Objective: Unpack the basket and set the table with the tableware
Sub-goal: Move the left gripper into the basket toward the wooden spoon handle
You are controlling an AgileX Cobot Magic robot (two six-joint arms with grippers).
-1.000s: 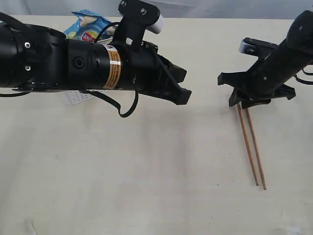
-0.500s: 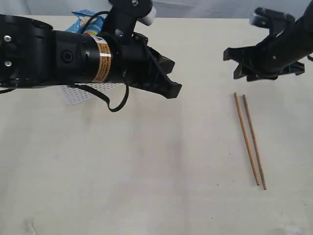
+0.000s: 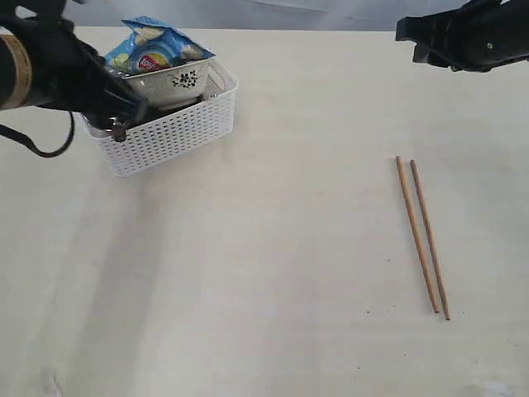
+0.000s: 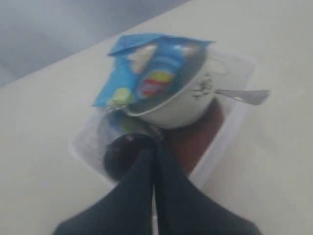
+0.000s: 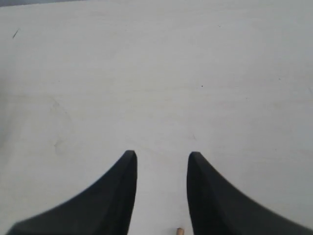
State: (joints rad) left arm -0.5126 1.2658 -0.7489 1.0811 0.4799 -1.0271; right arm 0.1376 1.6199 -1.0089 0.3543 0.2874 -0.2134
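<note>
The white lattice basket (image 3: pixel 165 136) stands at the far left of the table (image 3: pixel 273 273). It holds the cream floral bowl (image 3: pixel 169 80), which has the blue chip bag (image 3: pixel 153 50) lying in it. My left gripper (image 3: pixel 132 112) hovers shut over the basket's left end. In the left wrist view its tips (image 4: pixel 154 147) point at the bowl (image 4: pixel 181 105), a dark round cup (image 4: pixel 120 154), a reddish-brown plate (image 4: pixel 198 137) and a silver utensil handle (image 4: pixel 244 95). The two wooden chopsticks (image 3: pixel 421 236) lie side by side at the right. My right gripper (image 3: pixel 421 37) hangs open and empty, well beyond them (image 5: pixel 160 156).
The chip bag (image 4: pixel 146 68) covers most of the bowl's mouth. Bare tabletop stretches between the basket and the chopsticks and along the near edge. One chopstick tip (image 5: pixel 179 231) shows just below my right fingers.
My left arm has drawn back to the left, uncovering the basket. My right gripper has risen off the chopsticks and moved away toward the far right, leaving them on the table.
</note>
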